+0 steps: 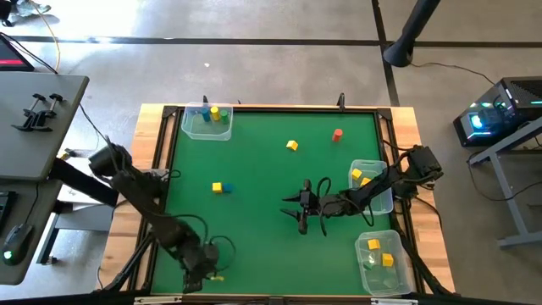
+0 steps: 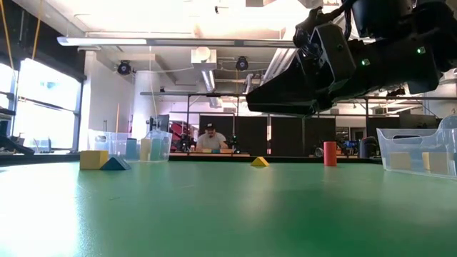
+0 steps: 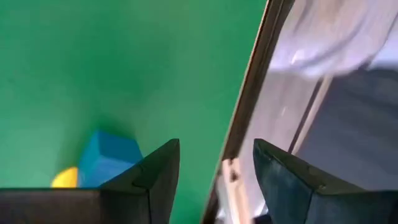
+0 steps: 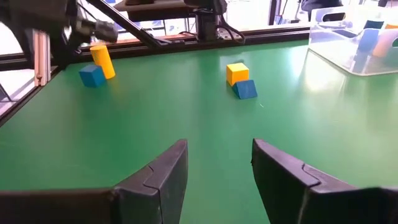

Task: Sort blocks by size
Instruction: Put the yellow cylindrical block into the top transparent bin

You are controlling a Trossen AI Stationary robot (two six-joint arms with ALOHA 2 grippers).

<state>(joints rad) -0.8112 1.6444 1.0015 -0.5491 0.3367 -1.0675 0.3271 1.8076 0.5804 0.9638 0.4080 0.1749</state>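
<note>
Loose blocks dot the green table (image 1: 254, 220): a yellow cube (image 1: 218, 187) touching a blue wedge (image 4: 246, 89) left of centre, a yellow piece (image 1: 292, 146) and a red cylinder (image 1: 337, 134) nearer the far edge, and a blue cube (image 3: 107, 158) beside a yellow cylinder (image 4: 102, 61) at the near-left corner. More blocks already sit in three clear tubs: the far-left tub (image 1: 206, 123), the right-edge tub (image 1: 370, 175) and the near-right tub (image 1: 381, 254).

The right gripper (image 1: 303, 206) hangs over the middle of the table, fingers apart and holding nothing, facing the cube-and-wedge pair across bare felt. The left gripper (image 3: 214, 180) hovers at the near-left corner, fingers likewise apart and empty, aligned over the table's edge rail rather than over the blue cube just beside it.

The likely trouble lies in the touching pairs (each block has a neighbour pressed against it): a finger coming down between them could shove one aside or pinch both. At the corner, a low approach risks striking the rail or knocking the small cylinder off the table. Sizes differ only slightly, so a block could land in the wrong tub.
</note>
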